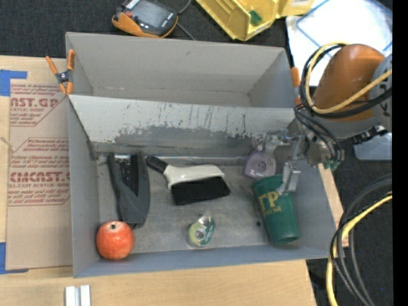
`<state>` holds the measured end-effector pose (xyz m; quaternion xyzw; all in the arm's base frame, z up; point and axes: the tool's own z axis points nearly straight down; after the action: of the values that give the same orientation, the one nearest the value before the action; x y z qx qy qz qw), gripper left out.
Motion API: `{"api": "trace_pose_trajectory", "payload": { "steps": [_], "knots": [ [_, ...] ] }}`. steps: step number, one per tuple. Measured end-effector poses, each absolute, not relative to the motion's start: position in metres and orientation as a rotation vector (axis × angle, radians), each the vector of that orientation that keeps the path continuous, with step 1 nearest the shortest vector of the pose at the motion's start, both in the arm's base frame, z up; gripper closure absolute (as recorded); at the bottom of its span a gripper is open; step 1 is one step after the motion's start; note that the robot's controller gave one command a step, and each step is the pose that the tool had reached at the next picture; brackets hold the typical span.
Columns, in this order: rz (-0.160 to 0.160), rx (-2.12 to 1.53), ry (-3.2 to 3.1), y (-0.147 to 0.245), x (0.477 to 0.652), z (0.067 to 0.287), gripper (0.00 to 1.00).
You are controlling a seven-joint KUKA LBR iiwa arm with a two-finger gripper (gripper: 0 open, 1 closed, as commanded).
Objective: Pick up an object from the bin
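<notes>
KUKA arm at work over a parts bin: the gripper (288, 171) is seen at the right of the grey metal bin (191, 69), set down at the open end of a dark green cup (279, 212). The cup is placed in the lower right corner of the bin floor, with its open end turned toward the top of the frame and yellow lettering printed on its side. A metal part of the gripper is shown at the cup's rim; whether the 2 are touching cannot be told. Whether the gripper is open or closed, and what if anything is held in it, cannot be told either.

A lilac round object (258, 166) is seen just left of the gripper, at the foot of the bin's back slope. 4 more things are spread over the floor: a brush (194, 183) with a white back and black bristles at centre, a dark grey object (132, 193) at left, a red apple-like ball (115, 240) at lower left, and a small yellowish clear object (201, 231) at lower centre.
</notes>
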<state>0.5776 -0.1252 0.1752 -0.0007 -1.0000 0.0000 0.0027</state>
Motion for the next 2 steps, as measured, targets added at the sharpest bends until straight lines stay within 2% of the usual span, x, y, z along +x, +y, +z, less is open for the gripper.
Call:
{"api": "trace_pose_trajectory", "payload": {
  "steps": [1,2],
  "knots": [
    [0.002,0.000,-3.144,-0.125,0.579,0.180,0.00],
    [-0.035,-0.673,-3.065,-0.143,0.579,0.079,0.00]
  ]
}}
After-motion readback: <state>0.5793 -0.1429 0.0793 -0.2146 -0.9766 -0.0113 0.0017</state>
